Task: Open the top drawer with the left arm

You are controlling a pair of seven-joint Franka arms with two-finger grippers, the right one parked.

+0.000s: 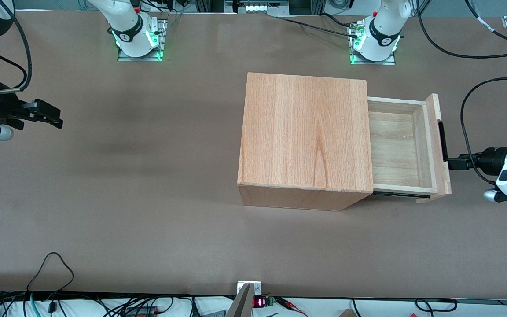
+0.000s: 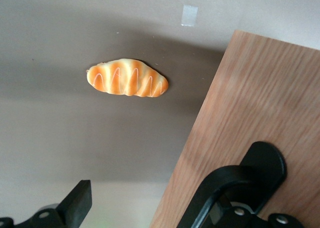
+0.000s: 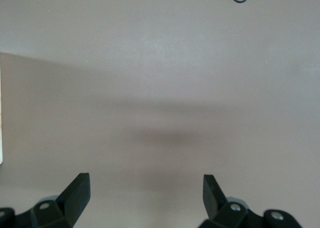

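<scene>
Your top drawer (image 1: pixel 401 147) already stands well out of the cabinet (image 1: pixel 306 141), its tray bare, so most of the pull looks done. Your hand (image 1: pixel 453 162) sits at the black bar handle (image 1: pixel 441 141), right against the drawer's front panel. Its fingers are spread apart, one either side of the handle's end. Only pulling the drawer a bit further and backing away seems left.
</scene>
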